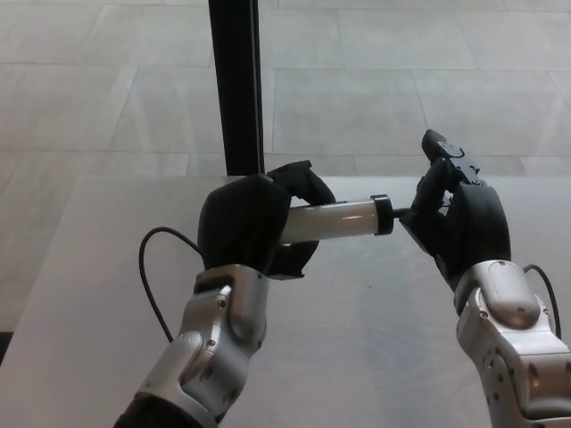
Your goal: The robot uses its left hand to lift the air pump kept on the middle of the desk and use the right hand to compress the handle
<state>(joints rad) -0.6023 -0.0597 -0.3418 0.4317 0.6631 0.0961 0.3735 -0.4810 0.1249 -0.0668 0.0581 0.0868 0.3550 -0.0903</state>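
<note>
**Head view: pump raised, handle nearly in**

Left hand (254, 223) grips the air pump (335, 219) above the table (375, 339). At its three o'clock end, the right hand (459, 218) closes on the handle. Compression looks underway; next, the right hand lets go and the left lowers the pump.

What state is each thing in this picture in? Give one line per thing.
Pump: lifted off the desk, lying level, rod nearly all pushed in.
Left hand: shut on the pump's barrel.
Right hand: at the rod end, over the handle; grip hidden.
Cable: hanging loose beside the left arm.
Desk: nothing rests on it here.
</note>
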